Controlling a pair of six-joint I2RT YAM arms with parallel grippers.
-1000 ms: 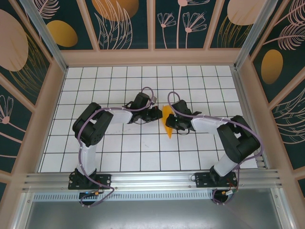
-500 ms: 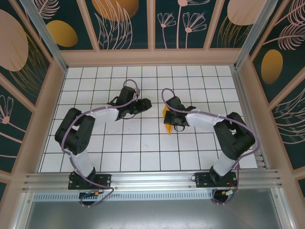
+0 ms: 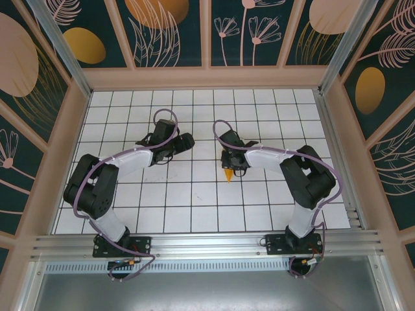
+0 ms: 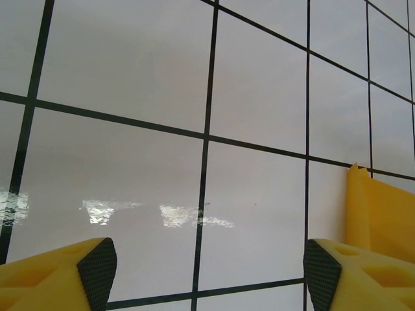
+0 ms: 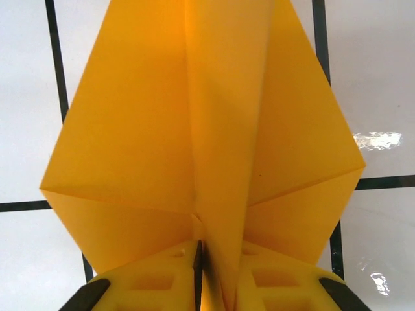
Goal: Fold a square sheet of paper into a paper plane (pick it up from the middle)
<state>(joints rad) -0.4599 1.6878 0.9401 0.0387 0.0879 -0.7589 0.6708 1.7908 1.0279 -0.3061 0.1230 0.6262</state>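
At centre-left of the top view, the left gripper [image 3: 184, 142] hangs released, its yellow fingers [image 4: 58, 275] spread. Right of it, at mid-frame, the right gripper [image 3: 229, 163] pinches the keel of the narrow creased orange-yellow paper plane [image 5: 194, 129]. It should grip that central fold squarely — wings level, nose straight.

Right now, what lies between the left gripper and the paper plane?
Bare grid floor, seen from the top view: nothing lies between the left gripper and the paper plane.
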